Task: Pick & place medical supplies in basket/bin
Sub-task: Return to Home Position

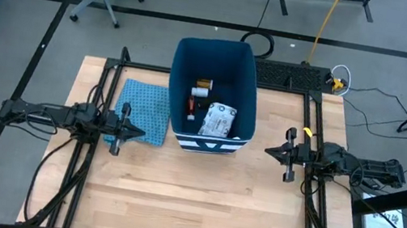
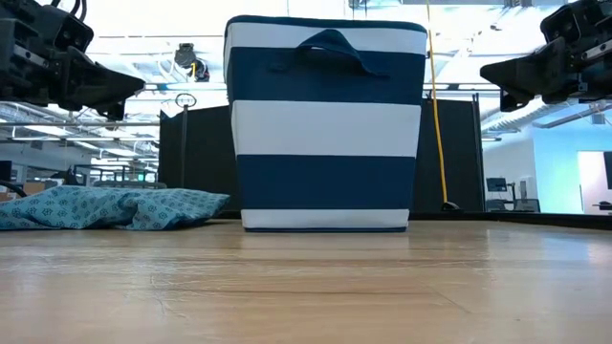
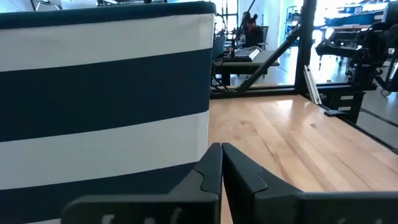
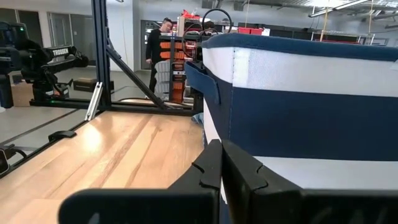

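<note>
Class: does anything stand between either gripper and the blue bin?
Right gripper: only bare table before the bin. Left gripper: the light blue cloth lies flat on the table between, below the raised jaws.

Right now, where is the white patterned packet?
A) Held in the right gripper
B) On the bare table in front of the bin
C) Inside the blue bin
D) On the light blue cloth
C: in the high view the white patterned packet lies inside the blue bin, and the right gripper sits apart from the bin, shut on nothing.
</note>
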